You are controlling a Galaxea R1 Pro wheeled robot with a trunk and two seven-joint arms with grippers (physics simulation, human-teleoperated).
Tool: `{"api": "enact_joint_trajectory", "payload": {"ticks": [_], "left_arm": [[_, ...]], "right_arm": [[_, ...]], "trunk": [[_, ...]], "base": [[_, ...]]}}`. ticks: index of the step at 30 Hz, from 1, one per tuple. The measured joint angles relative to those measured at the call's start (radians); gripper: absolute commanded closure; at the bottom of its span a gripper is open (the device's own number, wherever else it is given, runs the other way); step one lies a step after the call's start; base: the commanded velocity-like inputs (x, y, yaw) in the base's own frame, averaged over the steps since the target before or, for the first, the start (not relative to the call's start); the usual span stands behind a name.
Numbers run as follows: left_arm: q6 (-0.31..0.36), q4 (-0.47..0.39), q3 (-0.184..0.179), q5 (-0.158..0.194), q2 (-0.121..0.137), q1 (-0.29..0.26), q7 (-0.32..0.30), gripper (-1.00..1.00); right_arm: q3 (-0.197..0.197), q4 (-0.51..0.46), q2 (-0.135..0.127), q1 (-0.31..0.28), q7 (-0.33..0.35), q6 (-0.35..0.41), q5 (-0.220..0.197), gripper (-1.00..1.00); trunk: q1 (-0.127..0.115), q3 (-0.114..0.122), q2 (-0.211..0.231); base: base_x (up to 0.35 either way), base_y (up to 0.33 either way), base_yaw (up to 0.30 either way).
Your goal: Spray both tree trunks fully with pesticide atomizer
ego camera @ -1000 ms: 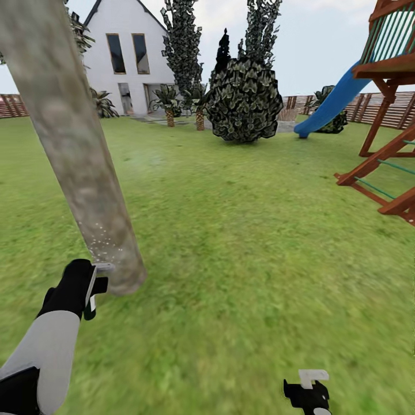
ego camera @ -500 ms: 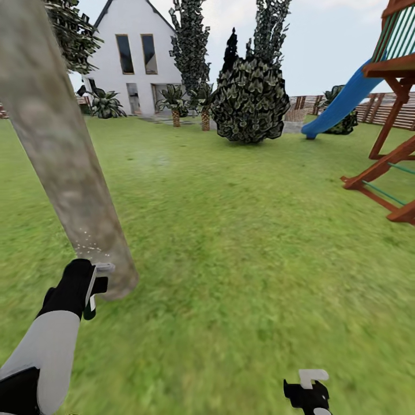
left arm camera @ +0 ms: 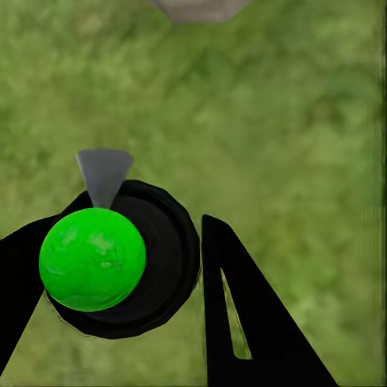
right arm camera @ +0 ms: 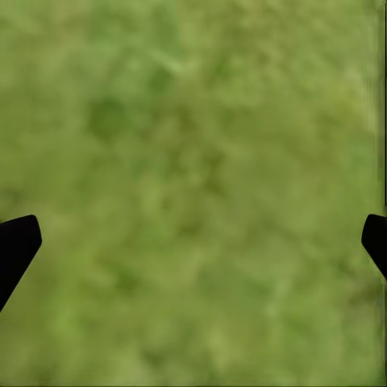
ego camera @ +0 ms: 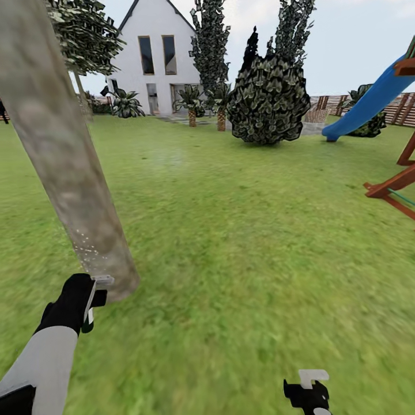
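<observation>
- The left gripper (ego camera: pixel 95 297) is closed around the pesticide atomizer (left arm camera: pixel 121 262) and holds it low, just beside the foot of the tree trunk (ego camera: pixel 63 150). I judge this is so that the spray reaches the lowest bark.
- In the left wrist view the atomizer is a round black body between the two black fingers (left arm camera: pixel 242 314), with a glossy green ball on it and a grey wedge-shaped nozzle (left arm camera: pixel 103 173) directed to the base of the trunk.
- Fine white droplets (ego camera: pixel 86 251) lie on the bark near the nozzle — the spraying seems to be in progress.
- The trunk is a thick smooth column, pale beige-grey and mottled, much wider than the gripper.
- The right gripper (ego camera: pixel 308 392) hangs low over the lawn (ego camera: pixel 248 242) with nothing in it. In its wrist view the black fingertips (right arm camera: pixel 16 246) stand far apart over blurred grass.
- Far behind are the white house (ego camera: pixel 155 63), a dark round bush (ego camera: pixel 268 101) and a blue slide (ego camera: pixel 369 101).
</observation>
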Motion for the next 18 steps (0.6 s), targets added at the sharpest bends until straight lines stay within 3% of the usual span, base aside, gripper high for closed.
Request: {"api": "enact_joint_trajectory", "payload": {"ticks": [3,8,14,18], "left_arm": [[0.000,-0.004,0.000,0.000,-0.001,0.000,0.001,1.00],[0.007,-0.015,0.000,0.001,-0.003,-0.012,0.000,1.00],[0.012,-0.015,0.000,0.001,-0.005,-0.039,0.001,1.00],[0.016,-0.013,0.000,0.001,-0.006,-0.077,0.001,1.00]], "right_arm": [[0.000,0.000,0.000,0.000,0.000,0.000,0.000,-1.00],[0.000,0.000,0.000,0.000,0.000,0.000,0.000,-1.00],[0.000,0.000,0.000,0.000,0.000,0.000,0.000,-1.00],[0.001,0.000,0.000,0.000,0.000,0.000,0.000,-1.00]], "trunk": [[0.000,0.000,0.000],[0.001,0.000,0.000],[0.000,0.000,0.000],[0.000,0.000,0.000]], "base": [[0.150,-0.232,0.000],[-0.081,-0.269,0.045],[-0.068,-0.270,0.247],[0.140,-0.239,0.274]]}}
